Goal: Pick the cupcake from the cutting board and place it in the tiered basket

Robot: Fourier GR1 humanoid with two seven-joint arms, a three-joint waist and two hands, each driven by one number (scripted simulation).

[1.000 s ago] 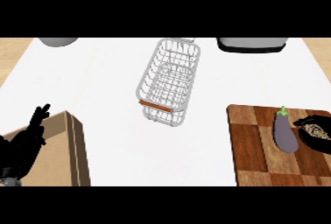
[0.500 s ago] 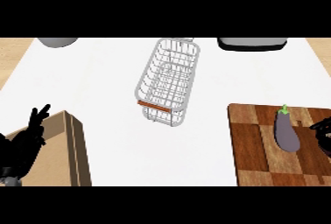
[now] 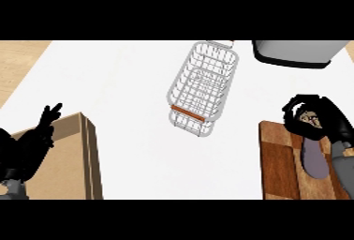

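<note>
Black against pale wood, the left hand [image 3: 31, 143] is resting at the view's left edge with its fingers straight and pointing up, holding nothing. It is showing over an open, light wooden box [image 3: 66, 159] that is standing at the lower left, one darker side facing right.

White worktop [image 3: 131, 84] is filling the middle of the view, with tan wood showing at the upper left corner. Right of centre, the wire tiered basket [image 3: 202, 89] is lying long and narrow on the white surface, slanting from upper right to lower left, with an orange-brown strip across its lower end. Its wires are showing only the worktop beneath them.

Farther right, at the top edge, a grey container [image 3: 298, 51] with a dark underside is sitting well apart from the basket.

At the right edge, the brown cutting board [image 3: 280, 161] is running down to the bottom of the view. A purple aubergine [image 3: 314, 159] is lying lengthwise on it. Just above the aubergine, the right hand [image 3: 314, 117] is hanging over the board's upper end, its fingers and thumb curling closed round the cupcake [image 3: 309, 120], of which only a pale patch is peeping out between the black fingers. The cupcake is sitting in that hand at the board's top edge, well apart from the basket. Part of the grey forearm [image 3: 343, 168] is entering from the lower right.
</note>
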